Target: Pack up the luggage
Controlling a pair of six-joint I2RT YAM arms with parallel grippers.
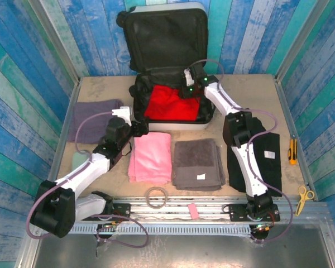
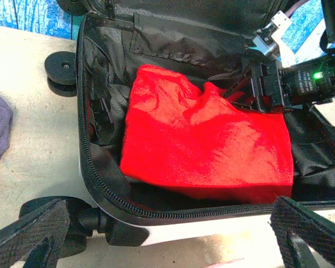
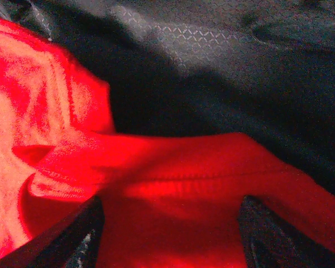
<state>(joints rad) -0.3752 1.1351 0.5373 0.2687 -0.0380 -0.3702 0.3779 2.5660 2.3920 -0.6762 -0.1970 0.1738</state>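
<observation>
- The suitcase (image 1: 156,39) lies open at the far middle of the table (image 1: 100,184): white hard shell, black lining, lid propped upright.
- Black wheels (image 2: 61,70) are on its left side and a black zipper band (image 2: 100,190) edges its near side.
- A red cloth (image 1: 170,103) lies in its lower half.
- The left gripper (image 1: 139,129) is just beside its near-left corner, jaws wide.
- The right gripper (image 3: 170,229) is inside the suitcase, jaws parted over the red cloth.
</observation>
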